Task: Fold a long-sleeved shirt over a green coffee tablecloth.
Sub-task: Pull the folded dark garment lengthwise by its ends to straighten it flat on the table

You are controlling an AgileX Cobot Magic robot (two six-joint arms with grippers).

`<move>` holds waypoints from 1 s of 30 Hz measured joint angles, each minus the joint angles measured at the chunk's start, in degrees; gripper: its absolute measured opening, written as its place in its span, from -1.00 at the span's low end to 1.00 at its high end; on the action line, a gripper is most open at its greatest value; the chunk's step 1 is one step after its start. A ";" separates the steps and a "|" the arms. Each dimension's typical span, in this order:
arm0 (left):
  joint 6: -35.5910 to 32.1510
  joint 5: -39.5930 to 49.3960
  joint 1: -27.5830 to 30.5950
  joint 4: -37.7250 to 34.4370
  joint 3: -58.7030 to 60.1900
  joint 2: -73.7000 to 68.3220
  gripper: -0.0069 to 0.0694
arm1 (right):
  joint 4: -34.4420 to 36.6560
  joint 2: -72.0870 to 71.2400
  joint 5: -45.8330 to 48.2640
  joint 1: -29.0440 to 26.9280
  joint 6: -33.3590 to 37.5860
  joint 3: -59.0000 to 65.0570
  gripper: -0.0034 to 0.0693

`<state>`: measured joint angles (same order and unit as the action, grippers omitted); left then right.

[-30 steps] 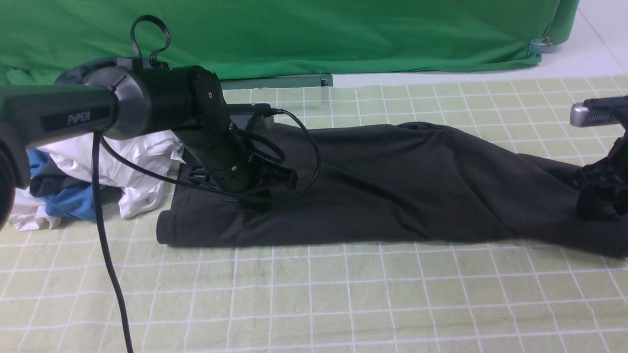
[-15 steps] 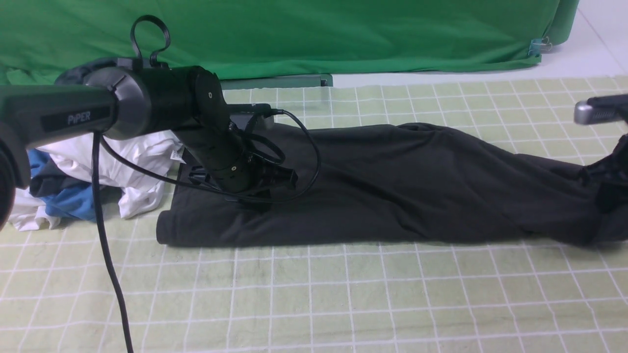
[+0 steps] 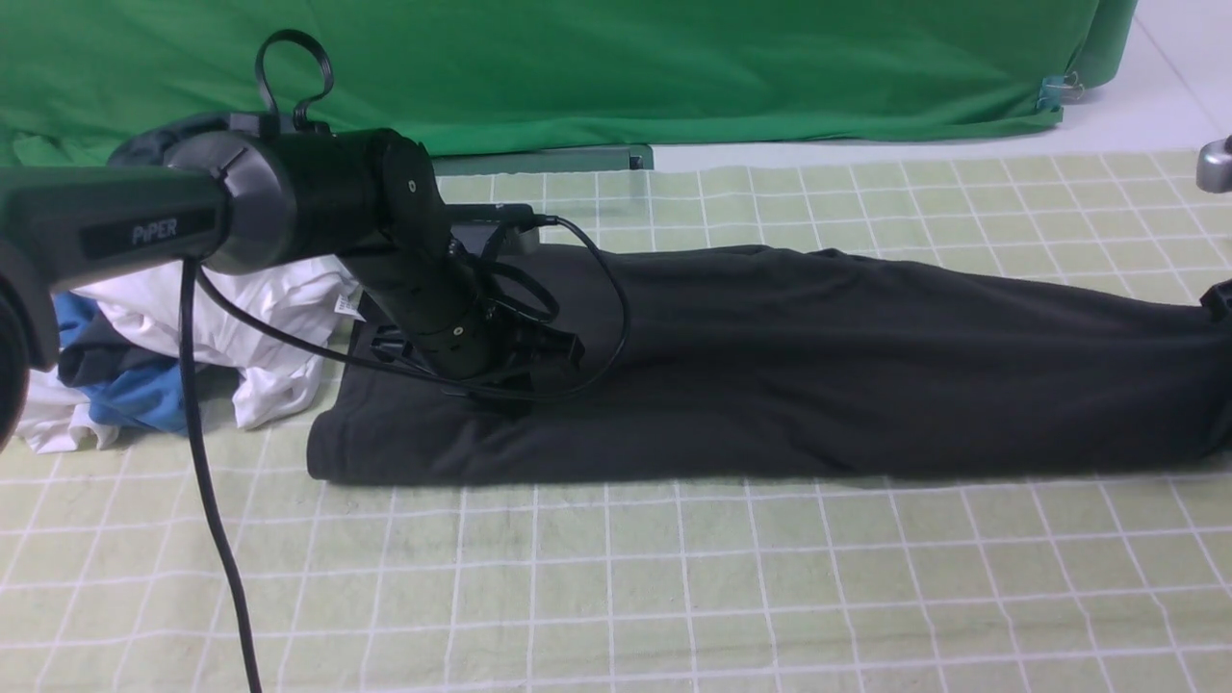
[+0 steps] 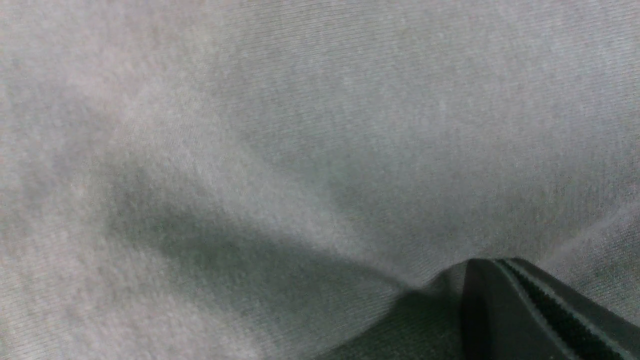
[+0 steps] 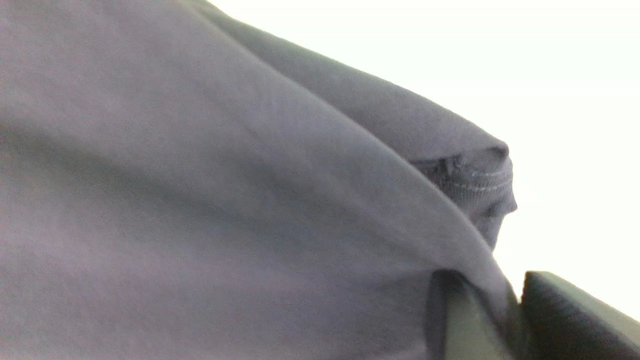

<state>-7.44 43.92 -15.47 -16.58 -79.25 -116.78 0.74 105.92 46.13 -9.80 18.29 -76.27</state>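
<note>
The long-sleeved shirt (image 3: 818, 356), dark charcoal, lies stretched in a long band across the green coffee tablecloth (image 3: 674, 577), from left of centre to the right edge. My left gripper (image 3: 510, 390) is shut, its tips pressed down into the shirt's left part; the left wrist view shows the closed fingertips (image 4: 480, 265) against puckered cloth (image 4: 250, 150). My right gripper (image 5: 510, 287) is partly open around a fold of the shirt (image 5: 250, 200) near a stitched hem (image 5: 480, 185). In the front view only a dark bit of the right gripper (image 3: 1220, 300) shows at the right edge.
A pile of white (image 3: 260, 318) and blue (image 3: 144, 404) garments lies left of the shirt, behind my left arm (image 3: 289, 207). A plain green backdrop (image 3: 674, 67) hangs along the far side. A black cable (image 3: 207, 500) drops from the left arm.
My right gripper has partly closed on the shirt's right end and pulled it rightward, nearly out of the front view. The shirt is drawn longer and flatter. The left arm has not moved.
</note>
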 joint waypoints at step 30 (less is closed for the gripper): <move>-0.11 1.06 0.00 -0.24 0.00 0.06 -0.79 | 5.31 12.60 3.74 -0.49 -3.15 -10.60 0.17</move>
<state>-7.55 44.98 -15.47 -16.82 -79.25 -116.72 6.05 118.52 49.87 -10.29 15.14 -86.87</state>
